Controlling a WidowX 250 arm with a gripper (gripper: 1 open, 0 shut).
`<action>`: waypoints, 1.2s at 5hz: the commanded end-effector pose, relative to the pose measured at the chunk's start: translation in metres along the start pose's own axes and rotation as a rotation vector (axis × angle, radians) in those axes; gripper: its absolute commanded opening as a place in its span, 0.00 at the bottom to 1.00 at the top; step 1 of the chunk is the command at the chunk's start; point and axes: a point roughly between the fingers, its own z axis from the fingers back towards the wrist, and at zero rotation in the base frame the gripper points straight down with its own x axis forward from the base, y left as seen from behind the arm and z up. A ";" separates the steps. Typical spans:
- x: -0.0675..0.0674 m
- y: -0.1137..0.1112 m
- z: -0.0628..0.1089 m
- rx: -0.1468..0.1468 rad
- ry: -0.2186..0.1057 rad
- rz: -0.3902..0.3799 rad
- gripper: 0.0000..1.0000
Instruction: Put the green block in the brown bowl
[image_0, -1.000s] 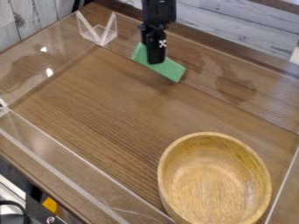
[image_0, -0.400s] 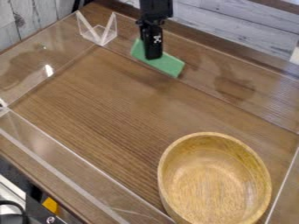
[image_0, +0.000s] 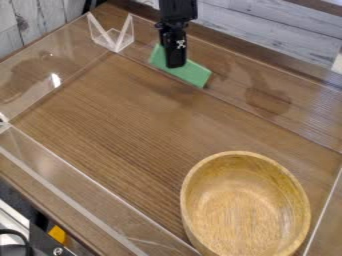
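Observation:
The green block (image_0: 193, 74) is held in my gripper at the far middle of the wooden tabletop. My black gripper (image_0: 170, 62) comes down from above onto the block's middle, its fingers shut there and hiding part of it. The brown bowl (image_0: 246, 207) stands upright at the near right corner, well apart from the block and the gripper, with nothing in it.
A low clear plastic wall (image_0: 80, 170) runs along the table's near-left edge. A clear folded plastic piece (image_0: 111, 32) stands at the far left, close to the gripper. Grey planks (image_0: 267, 25) lie beyond the table's far edge.

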 end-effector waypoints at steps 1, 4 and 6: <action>0.006 0.000 0.025 0.065 -0.059 0.015 0.00; 0.018 -0.012 0.022 0.068 -0.082 0.095 0.00; 0.025 -0.014 0.015 0.084 -0.084 0.112 0.00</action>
